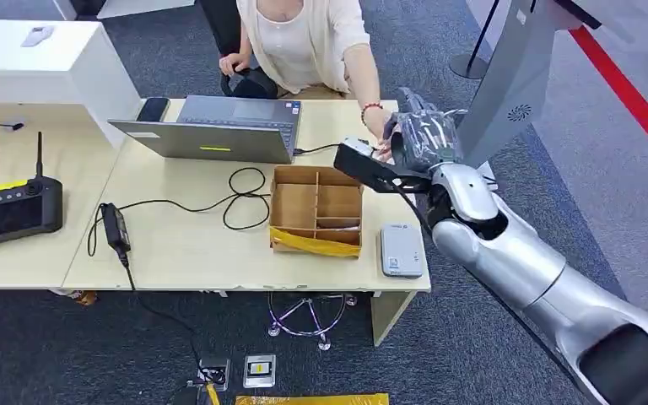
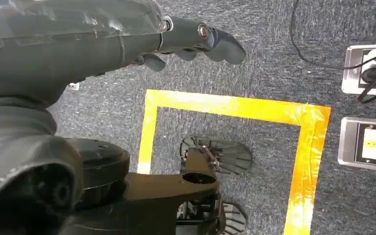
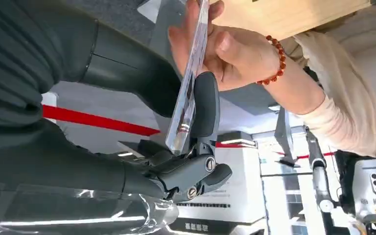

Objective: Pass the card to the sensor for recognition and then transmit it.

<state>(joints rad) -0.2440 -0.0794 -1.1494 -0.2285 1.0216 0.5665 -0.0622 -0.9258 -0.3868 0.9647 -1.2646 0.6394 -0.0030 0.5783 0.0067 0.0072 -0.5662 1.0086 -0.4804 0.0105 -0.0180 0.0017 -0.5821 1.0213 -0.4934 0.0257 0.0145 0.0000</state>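
My right hand [image 1: 424, 135] is raised over the table's far right corner. In the right wrist view it pinches a thin card [image 3: 188, 83], seen edge-on, between its thick thumb and a dark finger [image 3: 205, 103]. A seated person's hand [image 3: 235, 54], with a red bead bracelet at the wrist, grips the same card from the other side; that hand [image 1: 380, 139] meets mine in the head view. A grey box lies flat on the table's near right corner. My left hand [image 2: 196, 41] hangs over the carpet with its fingers loosely extended, holding nothing.
On the table [image 1: 194, 253] stand a divided cardboard box [image 1: 316, 211], a laptop [image 1: 219, 131] and a black adapter [image 1: 115, 226] with looped cable. A black controller [image 1: 13, 207] lies at the left. A grey kiosk post [image 1: 519, 76] stands beside my right hand.
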